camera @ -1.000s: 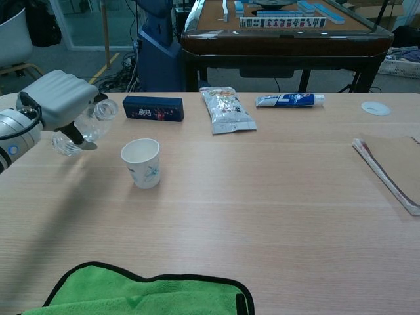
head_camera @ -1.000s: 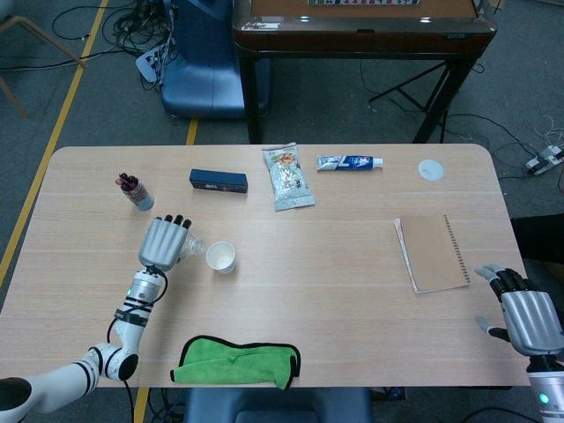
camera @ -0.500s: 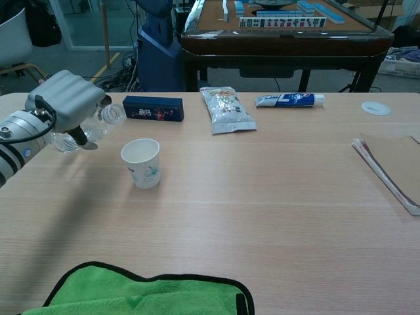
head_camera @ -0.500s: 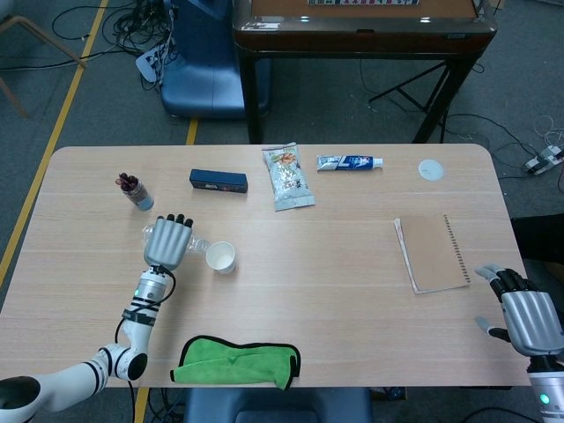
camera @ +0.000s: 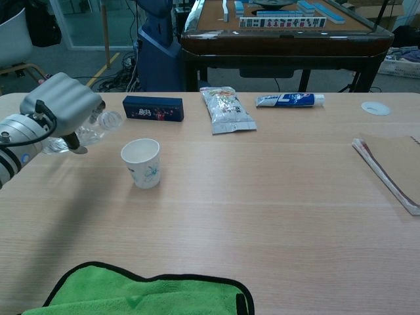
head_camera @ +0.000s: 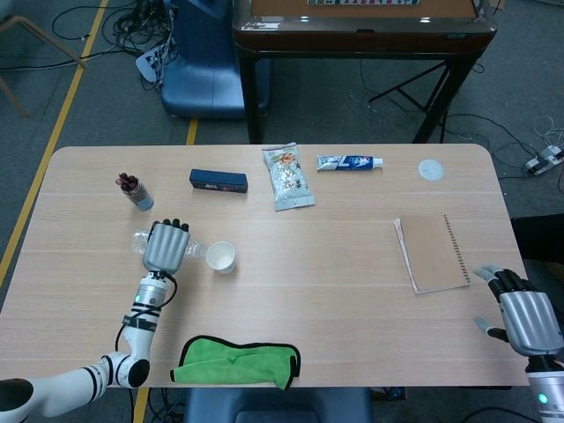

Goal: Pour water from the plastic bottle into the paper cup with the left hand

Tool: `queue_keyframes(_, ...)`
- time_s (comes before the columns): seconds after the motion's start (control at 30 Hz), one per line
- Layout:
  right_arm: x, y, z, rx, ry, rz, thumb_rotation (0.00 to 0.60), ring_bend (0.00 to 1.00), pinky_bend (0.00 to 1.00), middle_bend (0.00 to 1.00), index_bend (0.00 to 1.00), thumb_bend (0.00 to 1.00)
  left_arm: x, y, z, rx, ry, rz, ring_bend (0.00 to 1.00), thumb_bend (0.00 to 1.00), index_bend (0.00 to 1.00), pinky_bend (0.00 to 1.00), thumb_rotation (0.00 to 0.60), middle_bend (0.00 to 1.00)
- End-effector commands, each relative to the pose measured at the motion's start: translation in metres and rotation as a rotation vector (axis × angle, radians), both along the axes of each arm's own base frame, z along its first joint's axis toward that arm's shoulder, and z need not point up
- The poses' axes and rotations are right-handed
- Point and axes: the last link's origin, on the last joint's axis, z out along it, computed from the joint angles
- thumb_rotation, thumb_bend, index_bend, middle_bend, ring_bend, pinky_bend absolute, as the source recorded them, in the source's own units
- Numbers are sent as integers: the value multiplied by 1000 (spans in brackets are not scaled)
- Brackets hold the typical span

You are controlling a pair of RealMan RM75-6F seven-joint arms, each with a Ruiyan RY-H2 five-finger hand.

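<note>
Here the left hand [camera: 60,105] grips the plastic bottle [camera: 98,126] tilted beside the paper cup [camera: 142,163]

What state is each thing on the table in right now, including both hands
plastic bottle: tipped on its side in the left hand, uncapped, mouth toward the cup
paper cup: upright, open, on the table
left hand: grips the bottle
right hand: holds nothing, fingers apart
notebook: closed, lying flat
green cloth: crumpled at the near edge
</note>
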Motion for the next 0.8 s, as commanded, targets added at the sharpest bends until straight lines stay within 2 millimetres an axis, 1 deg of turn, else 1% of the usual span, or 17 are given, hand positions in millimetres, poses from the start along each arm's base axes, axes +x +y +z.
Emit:
queue_keyframes(0.03,0,0,0,0,0,0,600,210,390,229,254,12,1,-1,-4,-4,23,12,551,0,526,714,600,575)
queue_keyframes(0.43,0,1,4,-9,-7,3,600,210,390,229,254,11,9,1,-19,9,86,36,552,0,527,715,600,576)
queue_keyframes(0.8,1,1,4,-8,-9,6,600,210,390,229,254,12,18,2,-25,33,155,42,552,0,528,716,600,577)
